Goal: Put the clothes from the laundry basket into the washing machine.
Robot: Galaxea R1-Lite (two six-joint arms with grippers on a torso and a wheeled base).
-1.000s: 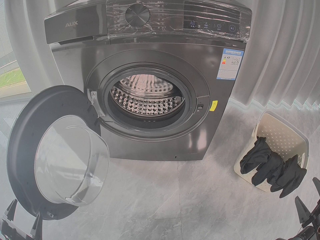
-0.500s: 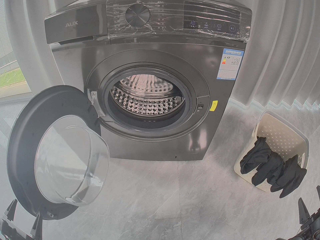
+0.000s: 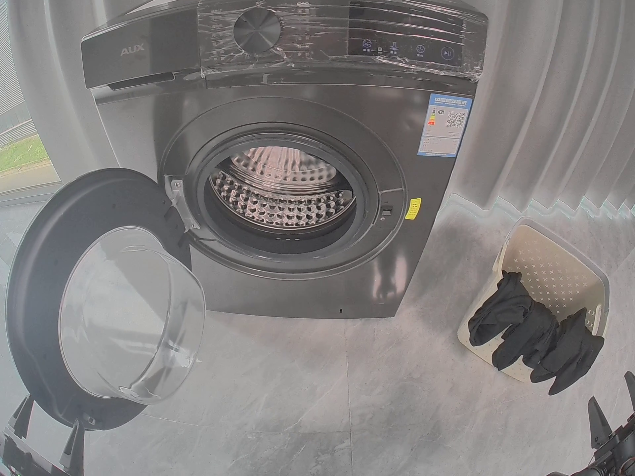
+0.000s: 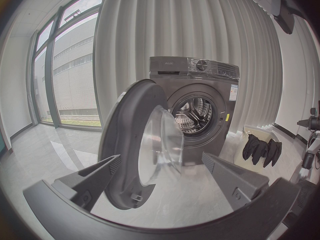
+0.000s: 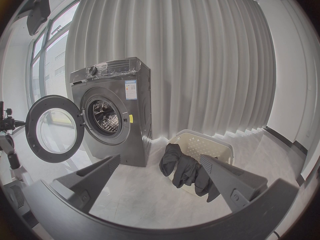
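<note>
A grey washing machine point(image 3: 278, 140) stands ahead, its round door point(image 3: 99, 299) swung open to the left and its steel drum point(image 3: 281, 193) empty. To its right a cream laundry basket point(image 3: 562, 266) sits on the floor with black clothes point(image 3: 536, 338) draped over its near rim. My left gripper point(image 3: 46, 431) is open, low at the near left, just below the door. My right gripper point(image 3: 615, 404) is open at the near right, a short way short of the basket. The wrist views show the clothes point(image 5: 186, 170) and the door point(image 4: 133, 144) beyond the open fingers.
Pale pleated curtains point(image 3: 562, 87) hang behind and to the right of the machine. A window point(image 4: 66, 70) fills the left wall. Bare grey marbled floor point(image 3: 344, 391) lies between the machine, the basket and me.
The whole head picture has slid slightly left, so the camera has turned a little right. The right gripper sits lower in the corner than a second ago. Clothes and door unmoved.
</note>
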